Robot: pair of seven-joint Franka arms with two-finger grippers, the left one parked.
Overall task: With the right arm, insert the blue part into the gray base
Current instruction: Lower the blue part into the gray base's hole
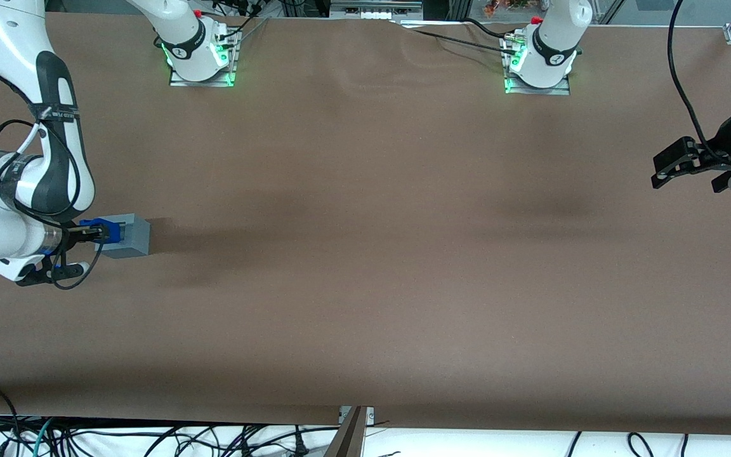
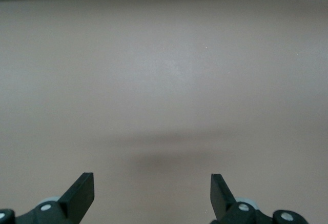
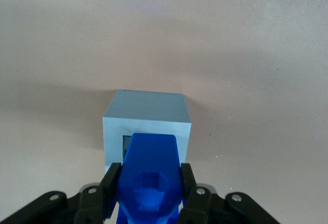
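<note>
The gray base (image 1: 131, 235) is a light-gray cube lying on the brown table toward the working arm's end. In the right wrist view the gray base (image 3: 148, 116) turns a face with a square recess toward my gripper. My right gripper (image 1: 100, 233) is shut on the blue part (image 1: 106, 230) and holds it upright, right at the base's recessed face. In the right wrist view the blue part (image 3: 151, 175) sits between the two black fingers (image 3: 110, 185) of my gripper (image 3: 149, 183), its tip at the recess opening. How deep the tip sits is hidden.
The brown table cloth (image 1: 365, 285) stretches wide toward the parked arm's end. Two arm bases (image 1: 199, 54) with green lights stand along the table edge farthest from the front camera. Cables (image 1: 150, 438) lie below the nearest table edge.
</note>
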